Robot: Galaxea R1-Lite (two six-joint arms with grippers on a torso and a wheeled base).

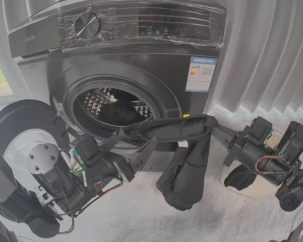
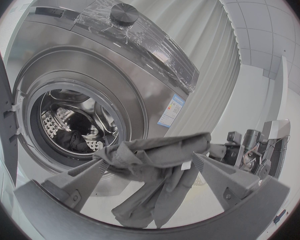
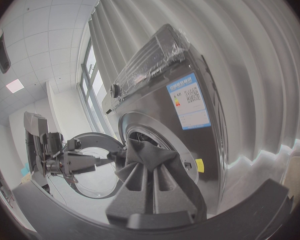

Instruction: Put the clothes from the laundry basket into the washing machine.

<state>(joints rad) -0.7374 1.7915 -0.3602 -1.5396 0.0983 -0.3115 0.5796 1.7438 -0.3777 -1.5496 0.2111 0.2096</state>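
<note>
Pinching one end of the black garment (image 1: 178, 128): right jaws, closed flat together on the cloth. Left jaws: spread wide, fingertips (image 2: 102, 166) touching the garment's other end, with no clamping visible.

Garment: stretched level between the two arms, just in front of the lower rim of the drum opening (image 1: 114, 108). The remainder hangs loose toward the floor (image 1: 141, 215).

Washing machine (image 1: 178, 74): door (image 1: 20, 125) swung open to the robot's left, beside the left arm. Dark cloth (image 1: 119, 113) lies inside the drum, with open room above it.

Laundry basket (image 1: 259, 190): on the floor at the right, beneath the right arm, holding a dark item (image 1: 239, 180).

Curtain (image 1: 269, 51): close behind machine and basket.
</note>
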